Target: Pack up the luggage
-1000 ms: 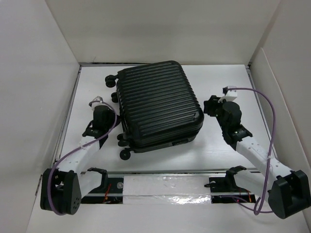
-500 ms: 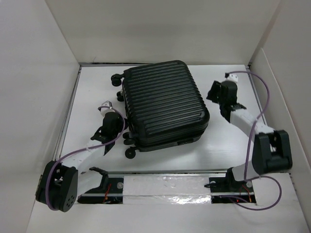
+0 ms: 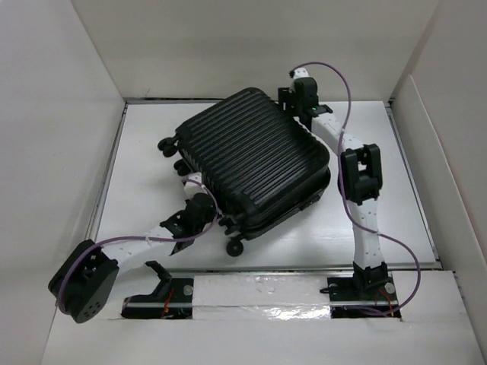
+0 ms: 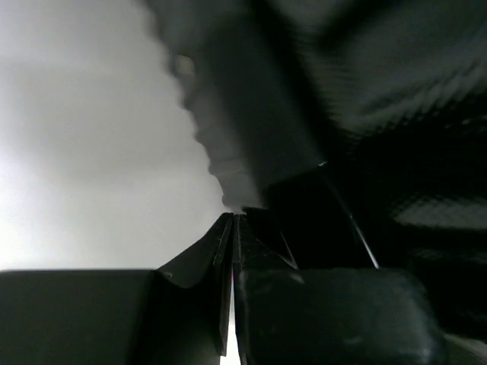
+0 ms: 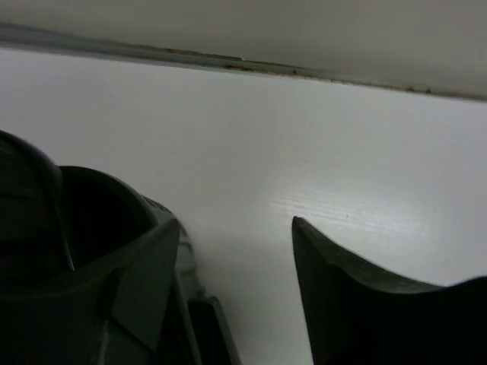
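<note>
The luggage [image 3: 255, 163], a closed black ribbed suitcase, lies flat and skewed on the white table, with caster wheels [image 3: 237, 248] on its left and near side. My left gripper [image 3: 199, 209] is shut and empty, its tips against the suitcase's near-left edge. In the left wrist view the gripper [image 4: 232, 218] meets the dark shell [image 4: 373, 114]. My right gripper [image 3: 293, 95] is at the suitcase's far right corner. In the right wrist view it [image 5: 234, 228] is open over bare table, with the shell's rounded corner [image 5: 27, 198] just left of the left finger.
White enclosure walls stand on the left, back and right; the back wall seam [image 5: 243, 61] is close to the right gripper. A rail with a shiny taped strip [image 3: 262, 298] runs along the near edge. The right arm [image 3: 361, 182] stands upright beside the suitcase's right side.
The suitcase has turned counter-clockwise and shifted. The right arm swung from the right side up to its far right corner. The left gripper moved nearer and right along its edge.
</note>
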`<state>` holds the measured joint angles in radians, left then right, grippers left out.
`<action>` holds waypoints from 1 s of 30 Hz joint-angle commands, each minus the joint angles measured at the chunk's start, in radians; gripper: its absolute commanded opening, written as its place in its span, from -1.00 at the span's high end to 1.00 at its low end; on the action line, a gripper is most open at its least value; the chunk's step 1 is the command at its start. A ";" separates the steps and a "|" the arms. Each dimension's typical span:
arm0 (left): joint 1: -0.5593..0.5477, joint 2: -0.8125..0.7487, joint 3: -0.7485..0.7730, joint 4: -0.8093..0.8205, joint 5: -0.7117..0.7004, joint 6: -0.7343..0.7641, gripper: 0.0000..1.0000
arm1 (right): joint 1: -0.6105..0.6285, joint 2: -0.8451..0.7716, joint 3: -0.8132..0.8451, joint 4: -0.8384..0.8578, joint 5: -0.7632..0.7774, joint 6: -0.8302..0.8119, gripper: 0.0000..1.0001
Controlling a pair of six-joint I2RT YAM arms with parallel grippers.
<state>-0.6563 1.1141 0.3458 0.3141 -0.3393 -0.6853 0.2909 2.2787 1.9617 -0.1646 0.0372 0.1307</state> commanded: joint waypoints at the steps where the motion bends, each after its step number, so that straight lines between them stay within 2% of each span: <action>1: -0.226 0.007 0.015 0.095 -0.002 -0.077 1.00 | 0.252 0.115 0.317 -0.261 -0.257 -0.118 -0.45; 2: -0.264 0.021 0.022 0.077 -0.032 -0.092 1.00 | 0.270 0.155 0.418 -0.300 -0.244 -0.118 -0.63; 3: -0.290 0.027 0.033 0.063 -0.056 -0.102 1.00 | 0.284 0.216 0.578 -0.326 -0.200 -0.150 -0.95; 5: -0.324 0.029 0.076 -0.021 -0.127 -0.118 1.00 | 0.294 0.232 0.655 -0.325 -0.169 -0.140 -1.00; 6: -0.336 0.017 0.090 -0.045 -0.144 -0.120 0.97 | 0.283 0.196 0.632 -0.297 -0.165 -0.132 -1.00; 7: -0.336 -0.002 0.102 -0.064 -0.153 -0.114 0.38 | 0.271 0.164 0.596 -0.265 -0.169 -0.062 -1.00; 9: -0.336 -0.066 0.114 -0.118 -0.176 -0.085 -0.23 | 0.220 0.045 0.498 -0.140 -0.222 -0.007 -1.00; 10: -0.336 -0.092 0.134 -0.145 -0.190 -0.079 -0.57 | 0.203 0.004 0.397 -0.063 -0.241 0.039 -1.00; 15: -0.336 -0.301 0.202 -0.384 -0.325 -0.069 -0.63 | 0.116 -0.238 0.146 0.066 -0.296 0.055 -1.00; 19: -0.336 -0.437 0.248 -0.460 -0.362 -0.048 -0.38 | 0.073 -0.476 -0.130 0.189 -0.260 0.041 -0.98; 20: -0.336 -0.465 0.258 -0.466 -0.359 -0.040 -0.19 | 0.073 -0.583 -0.198 0.248 -0.243 0.044 -0.93; 21: -0.336 -0.473 0.271 -0.472 -0.362 -0.036 -0.08 | 0.059 -0.638 -0.336 0.278 -0.197 0.049 -0.58; 22: -0.336 -0.479 0.297 -0.474 -0.371 -0.034 0.20 | 0.050 -0.692 -0.407 0.299 -0.172 0.056 -0.26; 23: -0.336 -0.482 0.308 -0.451 -0.392 -0.027 0.30 | 0.050 -0.749 -0.478 0.344 -0.148 0.061 0.04; 24: -0.336 -0.479 0.318 -0.425 -0.403 -0.014 0.36 | 0.050 -0.860 -0.620 0.361 -0.085 0.069 0.69; 25: -0.321 -0.473 0.337 -0.385 -0.415 0.025 0.39 | 0.041 -0.919 -0.695 0.387 -0.053 0.104 0.95; 27: -0.266 -0.433 0.361 -0.249 -0.422 0.070 0.39 | 0.040 -1.092 -0.856 0.428 0.057 0.145 1.00; 28: -0.237 -0.413 0.389 -0.203 -0.420 0.090 0.39 | 0.040 -1.145 -1.024 0.450 0.103 0.203 1.00; 30: -0.119 -0.334 0.427 -0.093 -0.368 0.128 0.31 | 0.040 -1.238 -1.179 0.487 0.227 0.257 1.00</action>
<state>-0.8673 0.7109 0.6991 0.0284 -0.7078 -0.6376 0.3325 1.0908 0.9596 0.2558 0.0597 0.2825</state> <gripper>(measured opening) 0.335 0.010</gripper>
